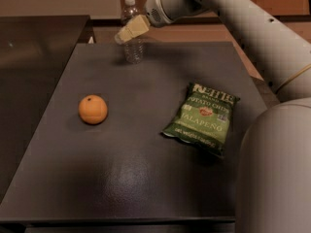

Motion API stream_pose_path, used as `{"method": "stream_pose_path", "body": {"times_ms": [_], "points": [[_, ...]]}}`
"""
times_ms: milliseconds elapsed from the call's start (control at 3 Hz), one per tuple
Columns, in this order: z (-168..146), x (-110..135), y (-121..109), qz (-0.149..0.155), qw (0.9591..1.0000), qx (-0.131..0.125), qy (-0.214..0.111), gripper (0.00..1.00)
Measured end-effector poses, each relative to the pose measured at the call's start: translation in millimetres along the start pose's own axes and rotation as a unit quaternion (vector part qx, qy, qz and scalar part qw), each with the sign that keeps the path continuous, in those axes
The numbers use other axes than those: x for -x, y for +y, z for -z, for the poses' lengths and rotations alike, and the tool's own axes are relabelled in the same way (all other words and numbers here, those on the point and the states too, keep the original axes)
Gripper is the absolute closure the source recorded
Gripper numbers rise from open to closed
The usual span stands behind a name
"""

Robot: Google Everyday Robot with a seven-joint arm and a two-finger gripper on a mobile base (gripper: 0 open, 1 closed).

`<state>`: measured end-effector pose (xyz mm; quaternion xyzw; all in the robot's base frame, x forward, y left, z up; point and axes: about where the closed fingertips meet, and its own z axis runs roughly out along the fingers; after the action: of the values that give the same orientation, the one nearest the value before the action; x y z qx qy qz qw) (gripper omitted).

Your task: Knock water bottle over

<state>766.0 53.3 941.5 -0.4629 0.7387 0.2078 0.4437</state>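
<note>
The water bottle [133, 50], small, clear and ribbed with a white cap, stands upright at the far edge of the dark table [146, 178]. My gripper [121, 37] reaches in from the upper right. Its cream-coloured fingers [133, 28] lie across the bottle's upper part, over the label band, with the tips just past its left side. The lower ribbed body and the cap still show.
An orange [93, 109] sits at the table's left middle. A green bag of jalapeño chips [204, 118] lies at the right middle. My white arm [252, 28] runs along the right side. A dark counter [34, 47] stands to the left.
</note>
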Motion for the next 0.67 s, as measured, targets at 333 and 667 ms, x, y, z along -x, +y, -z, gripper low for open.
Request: {"method": "stream_pose_path", "body": {"times_ms": [333, 667], "points": [[-6.3, 0.0, -3.1, -0.014, 0.9999, -0.005, -0.007, 0.0], [-6.7, 4.8, -6.9, -0.019, 0.9995, -0.014, -0.02, 0.18]]}}
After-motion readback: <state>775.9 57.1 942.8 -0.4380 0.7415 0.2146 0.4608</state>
